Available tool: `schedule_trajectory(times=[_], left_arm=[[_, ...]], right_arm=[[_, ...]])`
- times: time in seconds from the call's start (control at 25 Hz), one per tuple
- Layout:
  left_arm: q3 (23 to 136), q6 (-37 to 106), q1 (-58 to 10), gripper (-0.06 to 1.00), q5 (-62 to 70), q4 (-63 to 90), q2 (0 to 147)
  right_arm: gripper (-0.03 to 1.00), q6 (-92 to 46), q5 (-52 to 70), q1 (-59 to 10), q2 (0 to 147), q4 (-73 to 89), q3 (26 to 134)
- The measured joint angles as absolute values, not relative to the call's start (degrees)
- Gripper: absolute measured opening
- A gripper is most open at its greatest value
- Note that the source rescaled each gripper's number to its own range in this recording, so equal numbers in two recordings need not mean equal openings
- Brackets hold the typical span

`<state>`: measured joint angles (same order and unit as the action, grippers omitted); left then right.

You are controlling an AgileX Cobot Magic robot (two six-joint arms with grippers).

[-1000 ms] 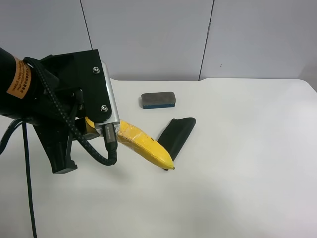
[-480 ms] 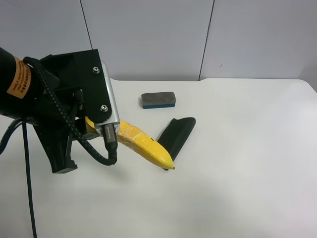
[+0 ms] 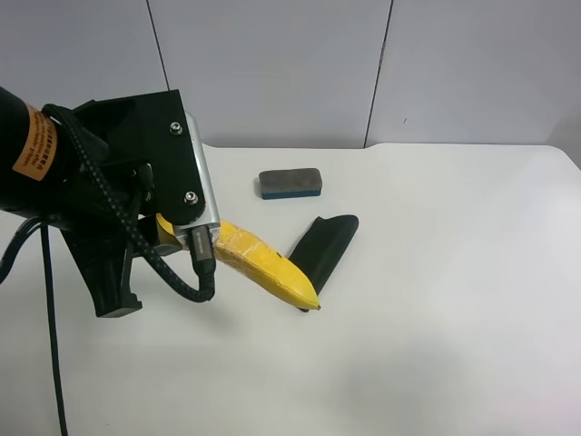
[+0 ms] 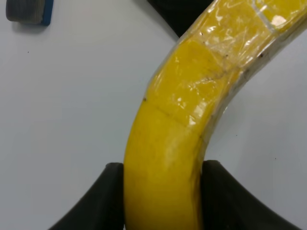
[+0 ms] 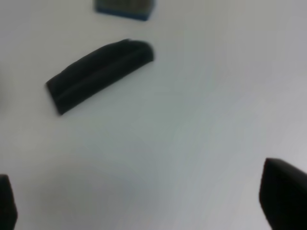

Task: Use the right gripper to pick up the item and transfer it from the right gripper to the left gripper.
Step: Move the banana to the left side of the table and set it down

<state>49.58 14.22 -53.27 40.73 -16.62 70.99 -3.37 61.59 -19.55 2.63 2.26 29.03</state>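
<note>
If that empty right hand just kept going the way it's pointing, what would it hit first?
Likely bare table. The right hand faces it, and the wedge sits off its line.

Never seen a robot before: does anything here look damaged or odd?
The banana in the jaws of the left gripper looks patched: crinkly clear film, like tape, wraps its middle. Nothing else stands out.

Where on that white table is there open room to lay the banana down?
The widest bare stretch of the table lies right of the dark wedge in the high view, and along the near edge below the banana. It is crowded mid-table, where banana tip, wedge and eraser cluster beside the left end effector.
</note>
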Motion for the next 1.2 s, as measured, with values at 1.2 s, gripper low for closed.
schedule_trajectory(times=[1.2], left_arm=[[49.6,8.8,-25.1,0.03,29.9,-13.0,79.2]], right_arm=[[1.0,-3.3,61.6,-9.6,-0.1,2.3,28.9]])
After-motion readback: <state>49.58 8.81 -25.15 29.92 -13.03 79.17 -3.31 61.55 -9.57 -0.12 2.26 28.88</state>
